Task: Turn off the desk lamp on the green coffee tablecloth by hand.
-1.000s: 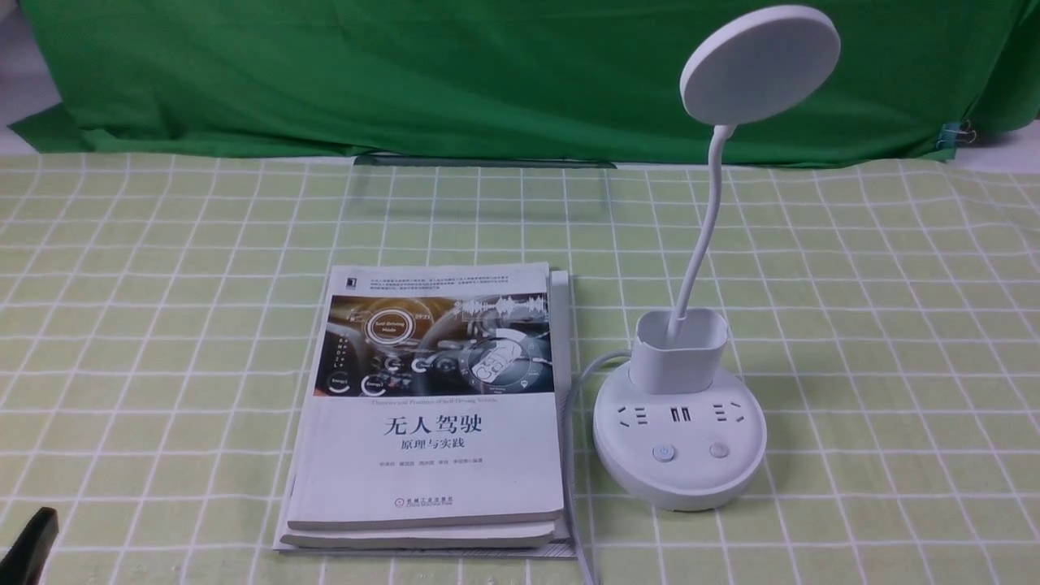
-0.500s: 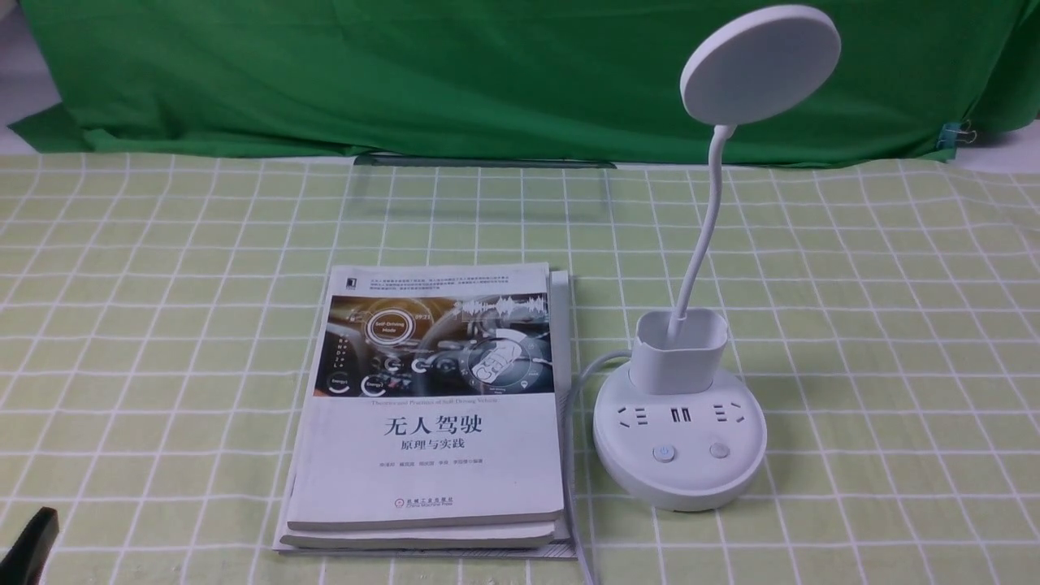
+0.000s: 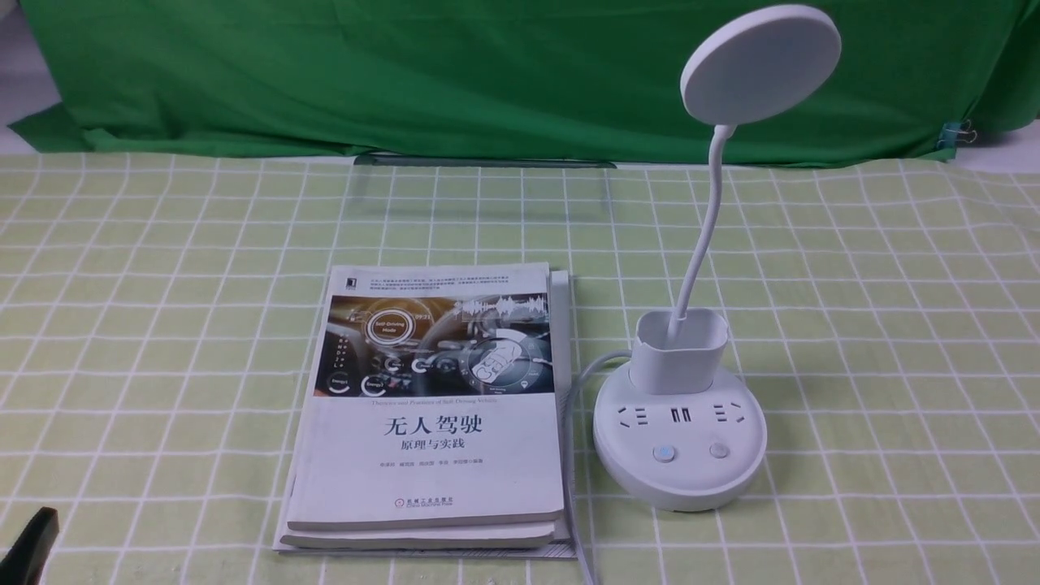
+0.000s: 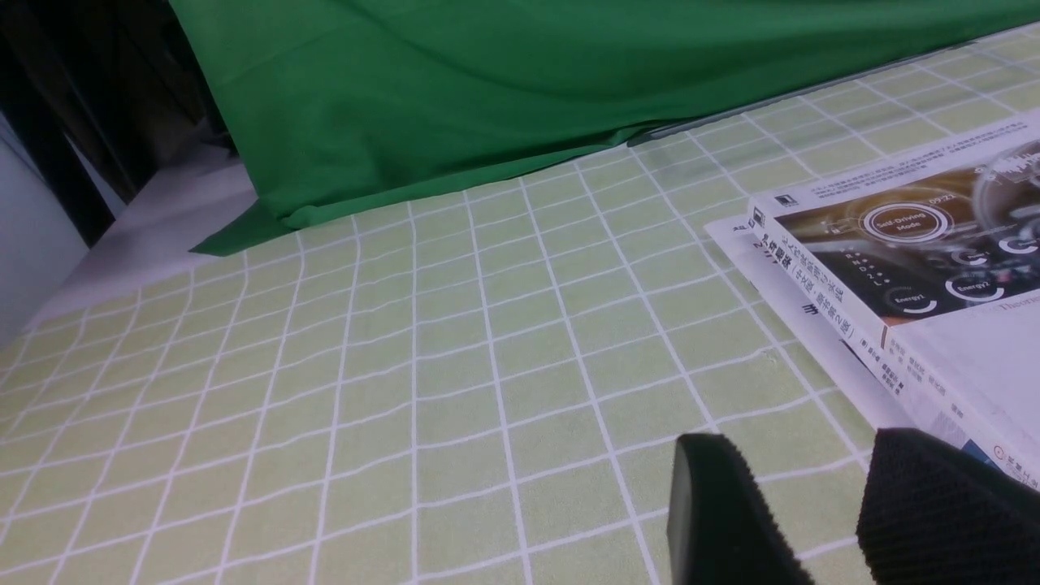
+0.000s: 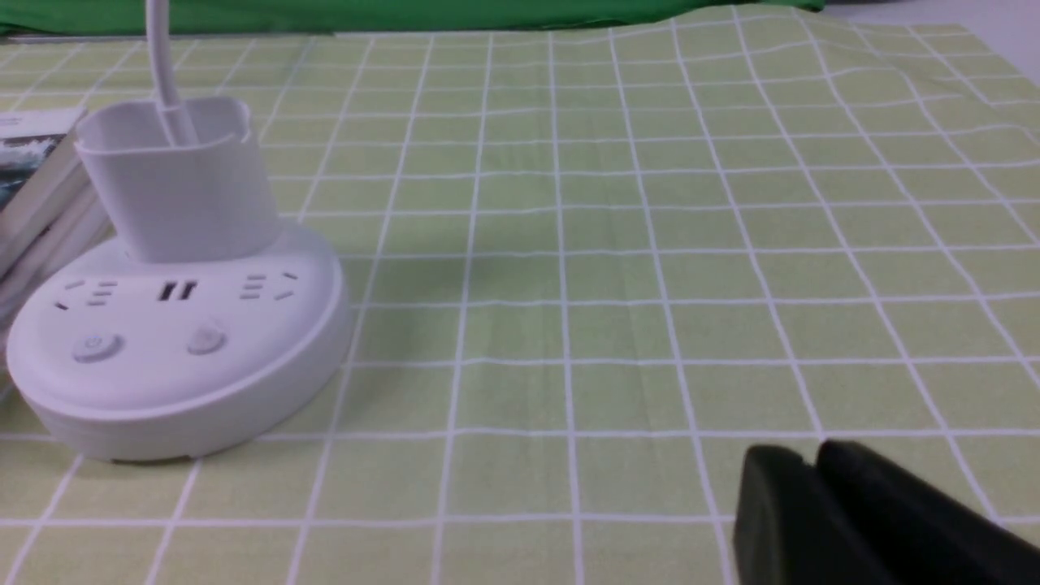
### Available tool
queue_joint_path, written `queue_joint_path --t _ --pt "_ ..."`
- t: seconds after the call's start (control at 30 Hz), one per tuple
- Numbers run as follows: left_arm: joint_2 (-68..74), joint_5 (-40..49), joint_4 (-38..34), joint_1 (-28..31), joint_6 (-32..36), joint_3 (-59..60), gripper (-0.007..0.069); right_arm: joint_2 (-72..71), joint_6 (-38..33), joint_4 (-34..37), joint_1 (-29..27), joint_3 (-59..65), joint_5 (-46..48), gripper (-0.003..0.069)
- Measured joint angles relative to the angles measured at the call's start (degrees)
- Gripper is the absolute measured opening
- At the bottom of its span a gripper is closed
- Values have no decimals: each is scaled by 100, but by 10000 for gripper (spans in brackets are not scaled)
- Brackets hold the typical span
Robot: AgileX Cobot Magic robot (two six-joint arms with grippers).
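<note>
The white desk lamp [image 3: 678, 439] stands on the green coffee tablecloth [image 3: 894, 341] right of centre, its disc head [image 3: 760, 63] up on a thin bent neck. Its round base has two buttons [image 3: 665, 452] at the front. Whether it is lit does not show. The base also shows in the right wrist view [image 5: 175, 341]. My right gripper [image 5: 812, 453] is slightly open and empty, low over the cloth, well off to the side of the base. My left gripper [image 4: 796, 447] is open and empty beside the books; only its black tip [image 3: 28, 544] shows in the front view.
A stack of books [image 3: 431, 406] lies just left of the lamp, and the lamp's white cord [image 3: 577, 406] runs between them toward the near edge. The dark green backdrop cloth [image 3: 406, 73] hangs along the far side.
</note>
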Motion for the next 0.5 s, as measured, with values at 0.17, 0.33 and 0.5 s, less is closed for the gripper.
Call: queue_joint_path --t 0.17,0.33,0.5 --pt "0 0 0 0 0 0 243 0 0 0 0 0 0 144" --pt "0 0 0 0 0 0 243 0 0 0 0 0 0 155" --pt "0 0 0 0 0 0 243 0 0 0 0 0 0 163"
